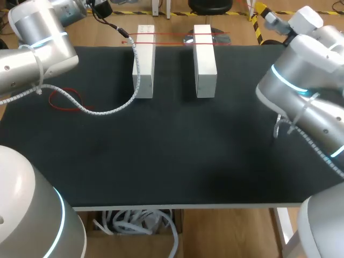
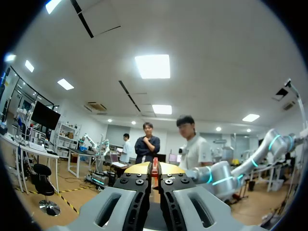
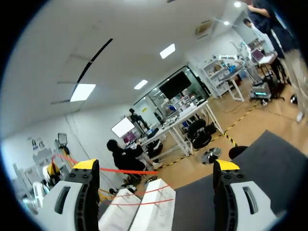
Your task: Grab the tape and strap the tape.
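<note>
Head view: a left white block [image 1: 143,62] and a right white block [image 1: 205,59] are standing side by side on the black table [image 1: 161,161]. The red tape [image 1: 169,36] is stretching across their far ends, and a red loop [image 1: 51,99] is lying on the mat well apart from them, near the left arm [image 1: 37,45].

Left wrist view: the left gripper [image 2: 154,168] is pinching the red tape [image 2: 155,164] between its yellow tips (clenched tight).

Right wrist view: the right gripper [image 3: 156,166] is gaping wide and gripping nothing, with the tape [image 3: 130,171] running ahead of it.

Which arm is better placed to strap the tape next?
Left, probably: the left gripper is shut on the red tape; the right gripper is open and empty, facing the white blocks.
</note>
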You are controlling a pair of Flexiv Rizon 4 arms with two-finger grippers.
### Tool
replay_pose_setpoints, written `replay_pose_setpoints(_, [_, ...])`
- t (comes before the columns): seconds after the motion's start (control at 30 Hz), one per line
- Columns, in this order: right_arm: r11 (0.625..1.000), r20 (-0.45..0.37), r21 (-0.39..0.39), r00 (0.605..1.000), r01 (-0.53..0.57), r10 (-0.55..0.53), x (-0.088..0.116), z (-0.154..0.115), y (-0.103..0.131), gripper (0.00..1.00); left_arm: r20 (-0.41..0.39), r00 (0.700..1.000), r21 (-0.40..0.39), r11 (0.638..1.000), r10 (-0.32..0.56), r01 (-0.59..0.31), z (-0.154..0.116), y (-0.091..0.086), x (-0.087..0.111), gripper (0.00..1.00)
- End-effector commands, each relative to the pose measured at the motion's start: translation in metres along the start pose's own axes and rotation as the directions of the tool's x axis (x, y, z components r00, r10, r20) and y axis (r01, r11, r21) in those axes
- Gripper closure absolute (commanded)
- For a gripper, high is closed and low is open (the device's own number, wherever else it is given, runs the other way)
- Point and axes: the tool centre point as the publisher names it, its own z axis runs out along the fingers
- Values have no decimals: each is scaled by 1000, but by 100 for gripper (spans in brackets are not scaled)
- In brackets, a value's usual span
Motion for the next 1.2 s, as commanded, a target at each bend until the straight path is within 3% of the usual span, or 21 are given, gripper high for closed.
replay_pose_setpoints(0.03, [895,26,-436,992,-96,120,3,4,-4,0,2,1000,1,1000,0,0,0,0,0,100])
replay_pose_setpoints(0.07, [895,26,-436,992,-96,120,3,4,-4,0,2,1000,1,1000,0,0,0,0,0,100])
replay_pose_setpoints(0.23, [806,-37,-491,933,-329,359,25,26,0,0,2,1000,1,1000,0,0,0,0,0,100])
replay_pose_setpoints(0.33, [740,-73,-491,869,-459,490,32,32,-8,0,2,1000,1,1000,0,0,0,0,0,100])
replay_pose_setpoints(0.4, [716,-109,-462,835,-523,539,39,35,-13,0,2,1000,1,1000,0,0,0,0,0,100])
replay_pose_setpoints(0.5, [637,-155,-449,756,-627,635,46,36,-23,0,2,1000,1,1000,0,0,0,0,0,100])
replay_pose_setpoints(0.57, [607,-183,-423,720,-673,670,52,35,-27,0,2,1000,1,1000,0,0,0,0,0,100])
replay_pose_setpoints(0.8, [617,-155,-371,702,-694,695,54,22,-30,0,2,1000,1,1000,0,0,0,0,0,100])
replay_pose_setpoints(1.0, [523,-170,-441,639,-730,750,46,6,-15,0,2,1000,1,1000,0,0,0,0,0,100])
replay_pose_setpoints(1.1, [495,-196,-460,628,-737,753,43,6,-6,0,2,1000,1,1000,0,0,0,0,0,100])
replay_pose_setpoints(1.2, [497,-212,-460,635,-735,743,38,12,-3,0,2,1000,1,1000,0,0,0,0,0,100])
